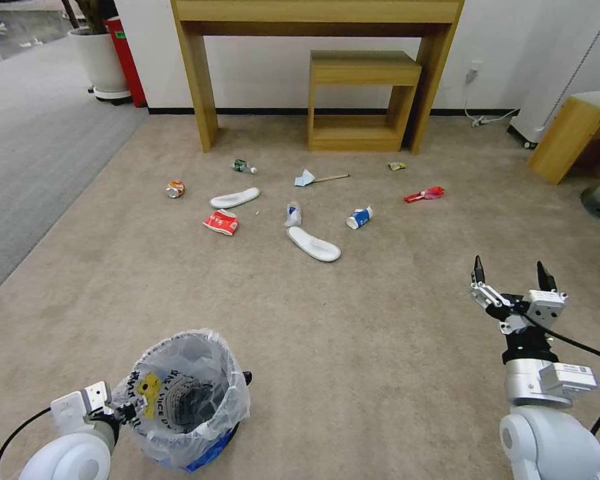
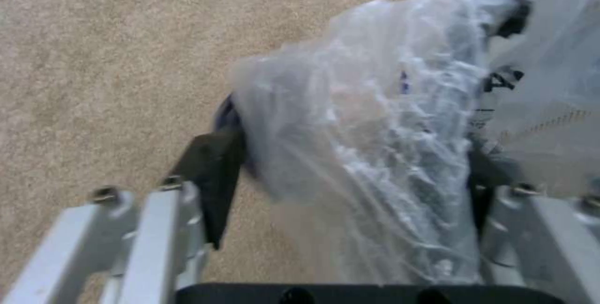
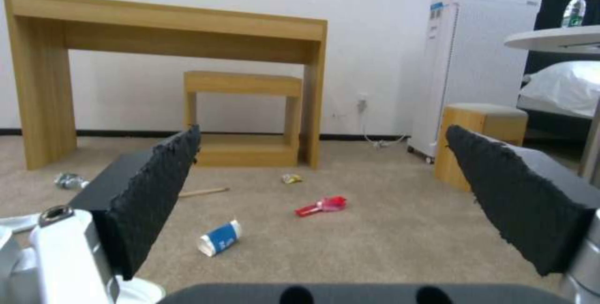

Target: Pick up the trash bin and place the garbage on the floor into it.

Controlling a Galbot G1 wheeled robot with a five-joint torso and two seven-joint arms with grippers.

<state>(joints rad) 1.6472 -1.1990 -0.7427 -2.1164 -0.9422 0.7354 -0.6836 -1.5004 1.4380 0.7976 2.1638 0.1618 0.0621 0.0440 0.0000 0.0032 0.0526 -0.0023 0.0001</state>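
Note:
The trash bin (image 1: 183, 400), black with a crinkled clear bag, sits at the lower left of the head view. My left gripper (image 1: 123, 412) is closing on its near rim; in the left wrist view the bag-covered rim (image 2: 375, 154) runs between the black fingers (image 2: 213, 173). The garbage lies scattered on the beige floor (image 1: 353, 347): an orange can (image 1: 175, 189), two white slippers (image 1: 235, 197) (image 1: 313, 244), a red packet (image 1: 221, 222), a bottle (image 1: 243, 166), a blue mask (image 1: 305, 178), a stick (image 1: 331, 178), a cup (image 1: 359, 218) and a red wrapper (image 1: 424, 194). My right gripper (image 1: 509, 263) hangs open and empty at the right.
A tall wooden table (image 1: 313, 20) with a low stool (image 1: 363, 100) under it stands against the far wall. A wooden box (image 1: 570, 137) is at the right, a white cabinet (image 3: 475, 60) behind it. Grey ribbed carpet (image 1: 33, 153) borders the left side.

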